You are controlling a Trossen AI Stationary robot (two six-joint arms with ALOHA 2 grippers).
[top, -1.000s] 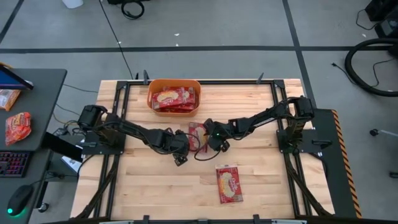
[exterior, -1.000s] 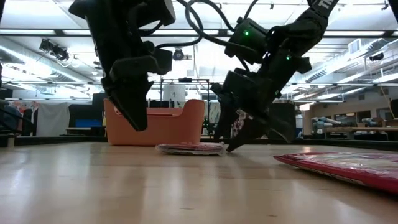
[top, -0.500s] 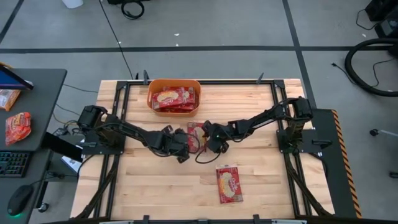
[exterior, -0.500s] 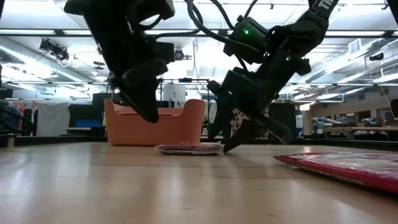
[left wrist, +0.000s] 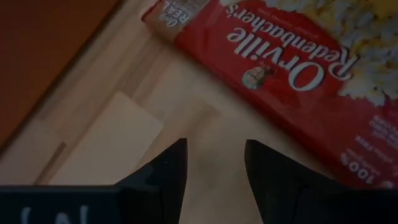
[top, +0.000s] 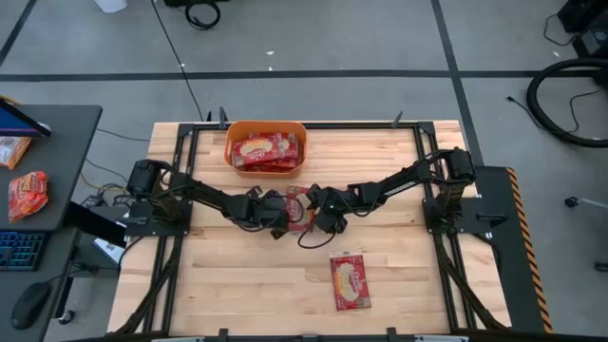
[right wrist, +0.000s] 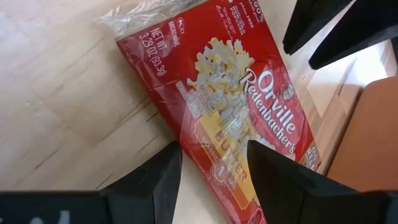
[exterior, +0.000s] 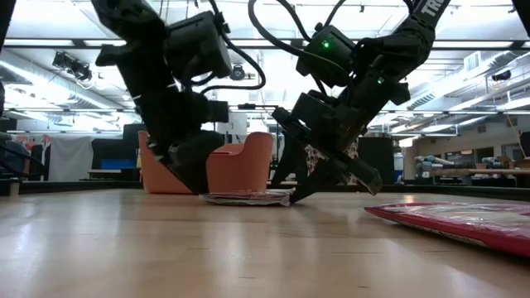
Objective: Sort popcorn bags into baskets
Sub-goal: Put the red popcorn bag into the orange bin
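Note:
One red popcorn bag [top: 300,208] lies flat mid-table, its label up [right wrist: 231,111], between my two grippers. My left gripper [top: 278,218] is open, low at the bag's left side; its fingers [left wrist: 213,157] hang over bare wood just short of the bag [left wrist: 292,59]. My right gripper [top: 317,212] is open at the bag's right side, slanting down, with the bag's end between its fingers [right wrist: 213,167]. The orange basket [top: 230,152] stands near the far edge with several bags [top: 267,149] inside. Another bag [top: 349,279] lies flat nearer the near edge. My right gripper's fingers stand on either side of the bag's end [right wrist: 217,158]. In the low view one fingertip [exterior: 293,195] is down at the bag's right edge [exterior: 281,197]; whether it touches the bag, I cannot tell. My left gripper touches nothing that shows.
The basket's wall [exterior: 240,161] rises just behind the middle bag [exterior: 248,197]. The second bag [exterior: 464,222] lies close to the low camera on the right. Black frame rails run along the table's left and right sides. A side desk with more packets [top: 27,193] stands left of the table.
My left gripper has moved toward the far edge and a little right, and has come down beside the middle bag's left side. My right gripper has dropped slightly toward the bag's right edge. The bag has stayed flat in place.

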